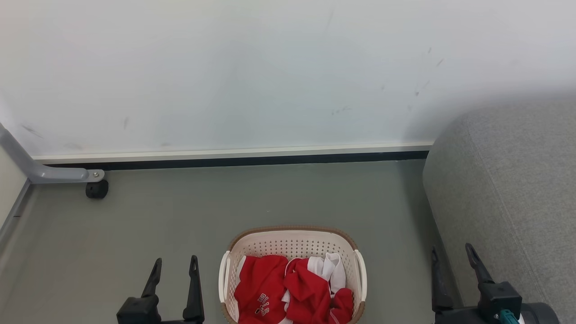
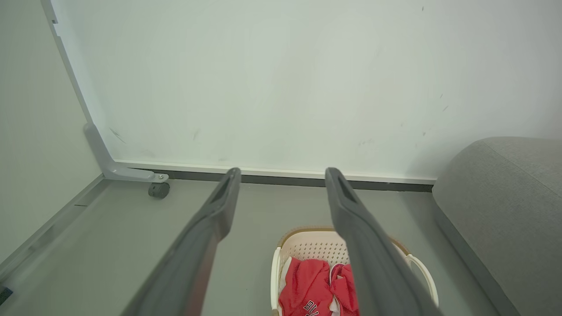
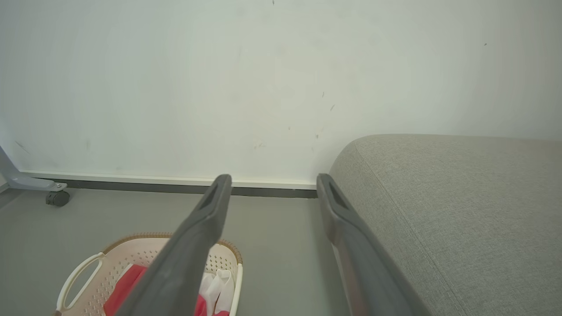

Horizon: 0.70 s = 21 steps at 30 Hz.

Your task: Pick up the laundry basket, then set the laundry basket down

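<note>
Laundry basket [image 1: 292, 245] sits on the floor [image 1: 270, 198], dead ahead of me and close in. Its near end is cut off by the bottom edge of the head view. The far end faces the baseboard [image 1: 234, 161]. It stands upright, mouth up, with red clothing [image 1: 270, 288] and some white heaped inside.

Left gripper [image 1: 175, 260]: fingers spread apart, holding nothing. It hangs just beside the basket's left handle [image 1: 222, 276], not touching.

Right gripper [image 1: 451, 247]: fingers likewise parted and empty. It is well apart from the right handle [image 1: 362, 275], with bare floor between. It sits closer to the grey sofa [image 1: 508, 189] that borders the floor's right edge.

Key relation: the basket lies between my two grippers but off-centre, so the left arm is clearly nearer. From the left jaws it lies inward, to my right. From the right jaws it lies inward, to my left, and further off.

Axis: the handle-to-handle line runs across me, roughly parallel to the baseboard, so one handle faces each arm. I cannot settle whether that is the long or the short axis, because the near end is out of frame.

Judgement: not yet lifted. The grasp calls for both arms to close inward on the handles, the right covering more ground.
</note>
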Tool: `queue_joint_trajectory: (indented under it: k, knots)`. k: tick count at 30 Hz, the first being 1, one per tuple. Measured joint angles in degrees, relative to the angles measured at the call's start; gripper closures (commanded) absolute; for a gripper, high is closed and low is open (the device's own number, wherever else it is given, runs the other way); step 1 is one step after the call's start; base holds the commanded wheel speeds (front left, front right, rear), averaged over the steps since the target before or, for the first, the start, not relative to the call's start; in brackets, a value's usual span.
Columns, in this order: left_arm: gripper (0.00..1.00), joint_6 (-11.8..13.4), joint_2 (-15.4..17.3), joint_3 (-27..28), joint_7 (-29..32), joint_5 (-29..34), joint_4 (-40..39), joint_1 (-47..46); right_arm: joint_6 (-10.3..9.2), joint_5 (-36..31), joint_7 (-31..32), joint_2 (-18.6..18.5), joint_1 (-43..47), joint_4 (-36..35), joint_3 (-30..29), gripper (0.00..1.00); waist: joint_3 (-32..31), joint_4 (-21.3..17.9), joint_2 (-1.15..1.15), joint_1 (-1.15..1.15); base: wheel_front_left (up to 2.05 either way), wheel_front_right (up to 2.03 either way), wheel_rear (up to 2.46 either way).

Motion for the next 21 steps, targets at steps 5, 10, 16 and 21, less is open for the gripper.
queue_joint_trajectory:
  k: [5, 10, 16, 21]
  knots:
    - [0.00, 0.00, -0.01, 0.03, 0.14, 0.00, 0.57, 0.00, 0.00, 0.00, 0.08, 0.03, 0.01, -0.05, -0.05, 0.00, 0.05, 0.07, 0.00, 0.00, 0.00, 0.00, 0.00]
    - [0.00, 0.00, -0.01, -0.03, 1.00, 0.07, 0.85, 0.00, 0.00, -0.01, 0.52, 0.09, 0.20, -0.16, -0.10, 0.00, 0.06, 0.24, 0.00, 0.00, 0.00, 0.00, 0.00]
    - [0.00, 0.00, -0.01, 0.10, 1.09, 0.07, 0.79, 0.00, 0.00, -0.02, 0.59, 0.12, 0.50, -0.35, 0.00, 0.00, 0.28, 0.47, 0.00, 0.00, 0.00, 0.00, 0.00]
    - [0.00, 0.00, 0.00, 0.44, 1.10, 0.07, 0.59, 0.00, 0.00, -0.03, 1.08, 0.16, 0.52, -0.75, 0.10, 0.00, 1.33, 0.48, 0.00, 0.00, 0.00, 0.00, 0.00]
